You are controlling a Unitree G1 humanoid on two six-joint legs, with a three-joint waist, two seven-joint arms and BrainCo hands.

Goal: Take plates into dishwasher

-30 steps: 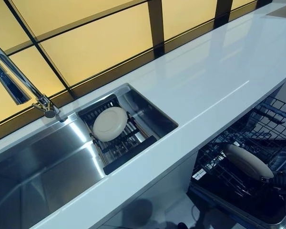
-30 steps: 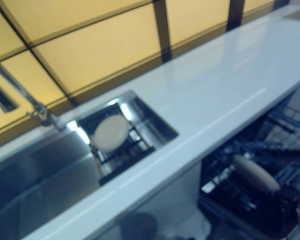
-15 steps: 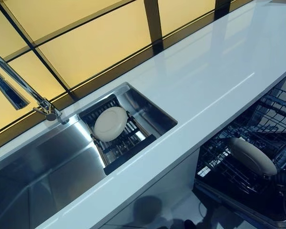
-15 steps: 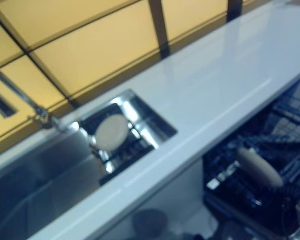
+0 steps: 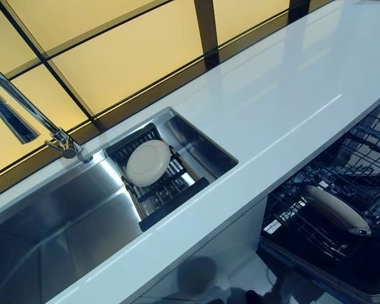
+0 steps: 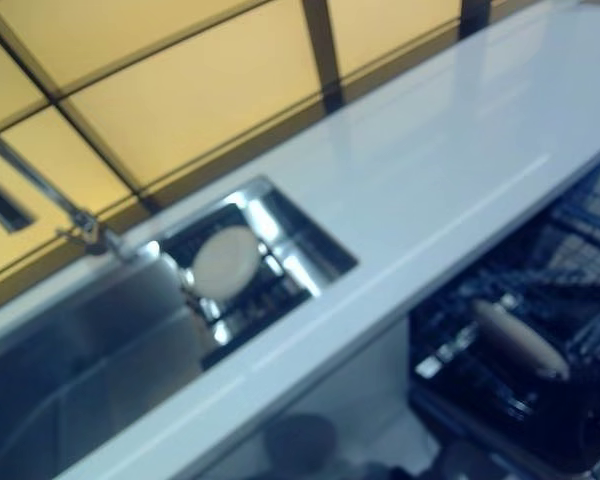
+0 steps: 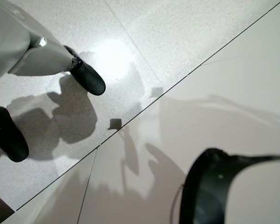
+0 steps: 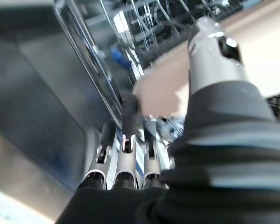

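The right hand [image 8: 130, 154], fingers relaxed and straight, moves just beside the cream plate [image 5: 337, 209] in the dishwasher rack [image 5: 367, 152].

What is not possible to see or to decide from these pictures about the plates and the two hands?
- Right hand: hard to make out in the eye views. In the right wrist view, blur leaves unclear whether it touches the plate.
- Dishwasher rack: cut off by the eye views' right and bottom edges; the countertop hides its far part.
- Left hand: only its dark cover shows, in the left wrist view.
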